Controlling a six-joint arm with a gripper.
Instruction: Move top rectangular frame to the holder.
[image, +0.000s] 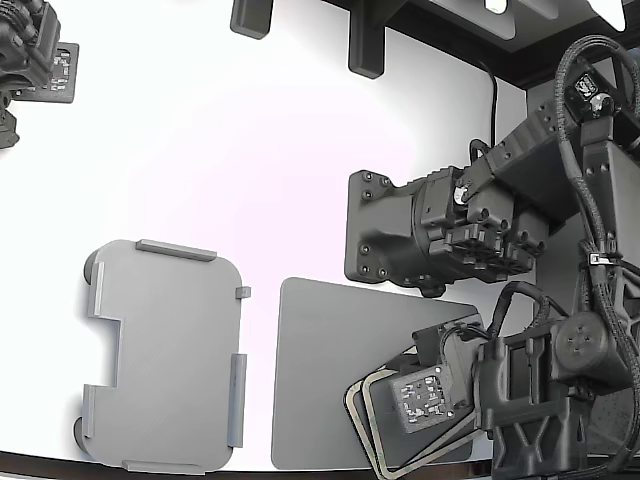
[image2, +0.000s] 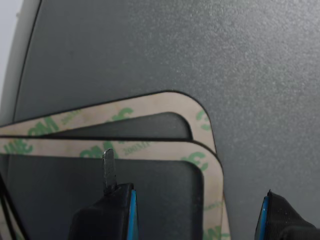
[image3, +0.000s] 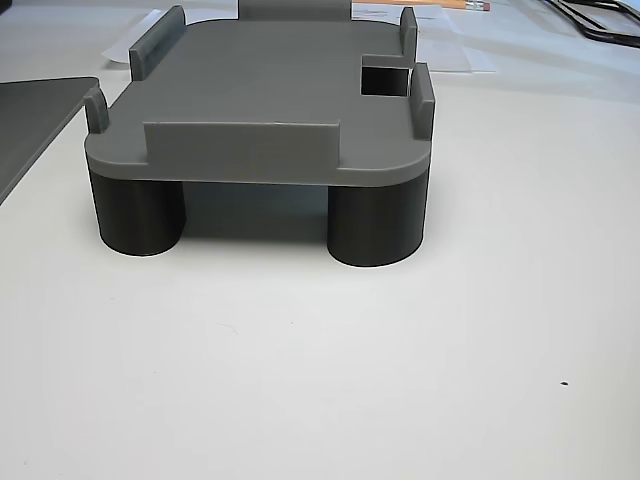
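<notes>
Green "3M" logos repeat along the top rectangular frame (image2: 160, 151) and the frame beneath (image2: 150, 102).

The gripper (image2: 197, 212) points steeply downward, its fingers (image2: 117, 210) spread wide apart with nothing between them.

Matt plastic holder (image: 165, 350), papery frame (image2: 165, 150).

Bright light is washing out the white table (image: 250, 150) across the exterior view's upper left, soft shadows are pooling under the holder (image3: 260, 100), and the wrist view's lower edge is perhaps blurring slightly.
</notes>
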